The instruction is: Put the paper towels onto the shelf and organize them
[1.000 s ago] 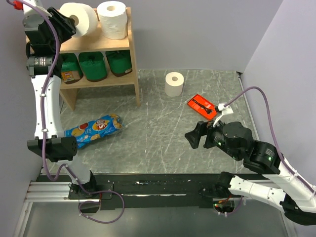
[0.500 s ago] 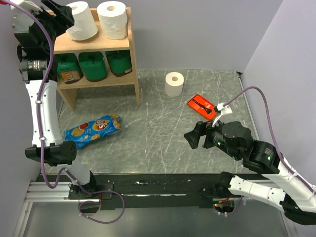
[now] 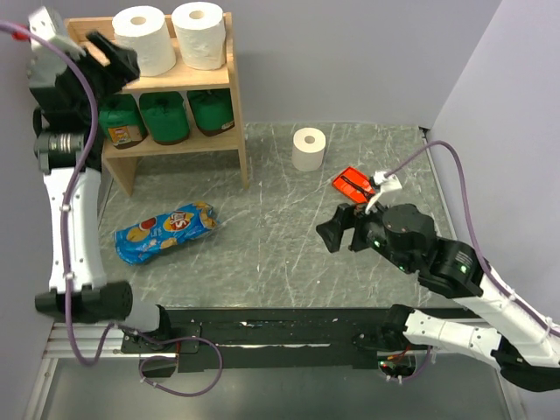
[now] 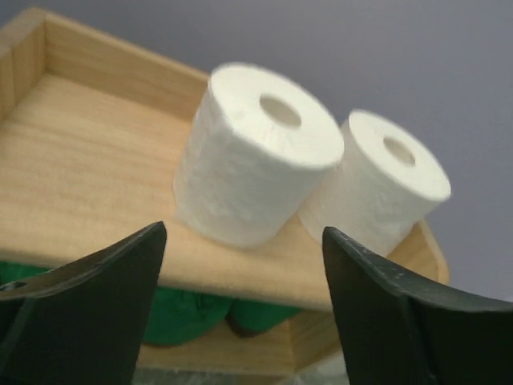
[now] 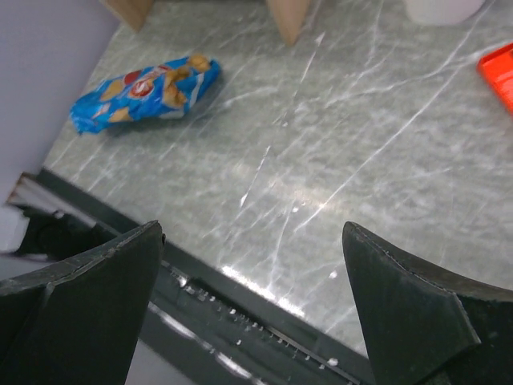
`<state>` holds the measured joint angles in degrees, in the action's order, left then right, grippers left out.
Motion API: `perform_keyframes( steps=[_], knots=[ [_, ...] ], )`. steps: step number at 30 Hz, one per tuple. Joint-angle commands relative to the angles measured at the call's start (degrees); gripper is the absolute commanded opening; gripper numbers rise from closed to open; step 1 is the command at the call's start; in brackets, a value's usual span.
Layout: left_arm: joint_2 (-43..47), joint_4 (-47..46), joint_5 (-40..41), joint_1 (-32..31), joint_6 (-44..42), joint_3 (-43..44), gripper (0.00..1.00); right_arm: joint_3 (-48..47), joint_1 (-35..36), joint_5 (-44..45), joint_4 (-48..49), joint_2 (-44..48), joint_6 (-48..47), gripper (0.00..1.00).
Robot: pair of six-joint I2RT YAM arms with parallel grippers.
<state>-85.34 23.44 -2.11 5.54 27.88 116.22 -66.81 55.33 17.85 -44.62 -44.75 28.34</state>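
A: The white rolls [image 3: 146, 39]?
B: Two upright, close together, on the wooden shelf [image 3: 175, 80] top board, far left; a third roll [image 3: 309, 149] upright on the table [image 3: 280, 245], right of it.
A: The green containers [image 3: 165, 115]?
B: Three abreast on the lower tier.

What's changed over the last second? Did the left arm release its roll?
Yes. The left tool set its white roll upright atop the shelf, beside the other roll, let go and backed away. The right tool edged left. The table roll, snack bag and tray stayed put.
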Motion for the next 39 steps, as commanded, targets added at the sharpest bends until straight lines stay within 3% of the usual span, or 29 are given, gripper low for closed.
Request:
perform_keyframes(
  steps=[1, 5, 8, 13, 18, 25, 29, 35, 39],
  knots=[
    [12.19, -1.73, -7.55, -0.09, -2.82, -15.00, 0.89, -4.90, -0.31, 7.88, 8.40, -5.77, -4.51, 1.00],
    [24.32, -0.42, -12.91, -0.09, -6.43, -26.03, 0.99, -8.07, -4.86, 8.63, 13.50, -11.49, -7.33, 1.00],
    [36.25, 1.87, -17.13, -0.09, -8.02, -34.81, 0.96, -7.65, -11.18, 3.45, 17.54, -16.40, -6.63, 1.00],
    [51.57, 0.12, -28.27, -0.09, -0.57, -56.74, 0.96, -7.19, -20.07, 0.00, 23.43, -24.49, -5.66, 1.00],
    [63.80, -5.86, -31.64, -0.18, 3.76, -73.21, 0.96, -14.21, -29.03, -2.64, 23.45, -38.54, -2.94, 1.00],
    [66.18, -8.23, -32.52, -0.18, 1.56, -81.06, 0.96, -29.33, -37.47, -7.03, 20.19, -58.76, 0.66, 1.00],
    [65.22, -9.73, -33.05, -0.18, 2.09, -81.95, 0.96, -40.21, -41.26, -14.21, 20.01, -70.52, 1.72, 0.99],
    [65.12, -10.00, -35.86, -0.53, 2.09, -82.03, 0.96, -52.53, -43.73, -20.56, 21.06, -81.26, -0.99, 0.96],
    [64.86, -9.47, -34.80, -0.36, 1.65, -81.60, 0.96, -57.99, -44.70, -20.13, 19.22, -85.50, -1.44, 0.94]
  ],
)
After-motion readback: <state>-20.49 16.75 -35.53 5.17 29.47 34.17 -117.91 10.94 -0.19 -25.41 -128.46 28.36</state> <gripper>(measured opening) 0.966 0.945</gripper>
